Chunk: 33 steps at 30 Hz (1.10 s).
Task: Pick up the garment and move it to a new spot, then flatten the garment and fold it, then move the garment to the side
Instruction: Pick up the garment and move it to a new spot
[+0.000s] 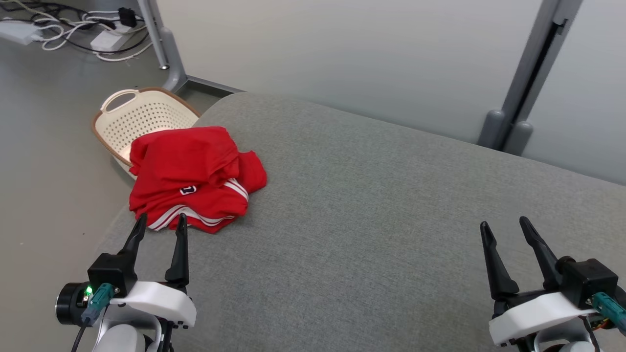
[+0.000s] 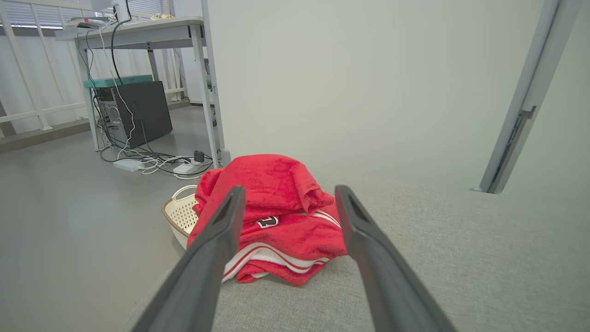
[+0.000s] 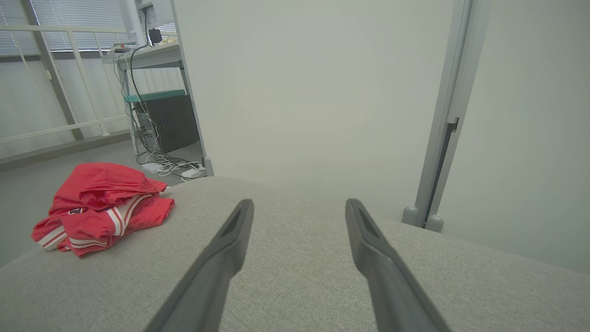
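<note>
Lying just beyond left tool (image 1: 162, 218), garment (image 1: 195, 171) (bunched)

You've got a red garment (image 1: 195, 176) of soft knit cloth, faint sheen, white woven stripes; grey upholstery (image 1: 391, 220) matt, coarse weave; basket (image 1: 142, 117) smooth cream perforated plastic, brown rim; left gripper (image 1: 162, 215) and right gripper (image 1: 503, 221) have matt dark plastic-looking fingers; wrist shells (image 1: 156, 300) glossy white plastic; floor (image 1: 49, 171) smooth, low sheen.
</note>
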Tool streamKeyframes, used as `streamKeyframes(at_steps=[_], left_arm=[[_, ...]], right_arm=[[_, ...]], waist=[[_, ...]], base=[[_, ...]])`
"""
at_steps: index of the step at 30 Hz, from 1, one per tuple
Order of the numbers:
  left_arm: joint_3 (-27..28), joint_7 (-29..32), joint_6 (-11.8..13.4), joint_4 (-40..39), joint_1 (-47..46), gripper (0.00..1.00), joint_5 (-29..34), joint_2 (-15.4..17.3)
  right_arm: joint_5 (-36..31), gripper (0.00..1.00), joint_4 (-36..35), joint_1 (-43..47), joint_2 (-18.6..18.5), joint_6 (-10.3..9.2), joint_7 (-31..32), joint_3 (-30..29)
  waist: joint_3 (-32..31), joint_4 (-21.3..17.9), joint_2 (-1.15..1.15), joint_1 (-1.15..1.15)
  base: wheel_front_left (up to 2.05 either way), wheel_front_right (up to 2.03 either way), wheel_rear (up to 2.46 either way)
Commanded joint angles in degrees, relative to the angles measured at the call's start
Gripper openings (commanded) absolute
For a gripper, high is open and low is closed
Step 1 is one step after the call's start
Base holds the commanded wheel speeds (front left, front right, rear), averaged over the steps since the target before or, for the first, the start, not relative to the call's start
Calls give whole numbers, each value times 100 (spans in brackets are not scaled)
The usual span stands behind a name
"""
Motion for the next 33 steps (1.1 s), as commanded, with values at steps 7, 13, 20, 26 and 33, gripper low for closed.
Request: streamKeyframes(at_steps=[7, 13, 20, 26, 33], left_arm=[[155, -1, 43, -146, 109, 100, -37, -20], [181, -1, 31, -161, 93, 100, -3, -55], [56, -1, -61, 74, -233, 100, -47, -100], [35, -2, -97, 579, -809, 100, -254, -139], [258, -2, -86, 1855, -1936, 100, -586, -140]], right_arm=[[-44, 100, 43, -157, -7, -2, 47, 64], [-19, 100, 80, -193, -11, -2, 67, 76], [-58, 100, -50, -179, -35, -2, 139, 13], [-116, 100, -316, -485, -191, -2, 321, 131], [-94, 100, -606, -945, -412, -2, 510, 175]], waist=[[154, 334, 0, 0], [168, 341, 0, 0], [331, 291, 0, 0], [905, 0, 0, 0], [1808, -457, 0, 0]], base=[[0, 0, 0], [0, 0, 0], [0, 0, 0], [0, 0, 0], [0, 0, 0]])
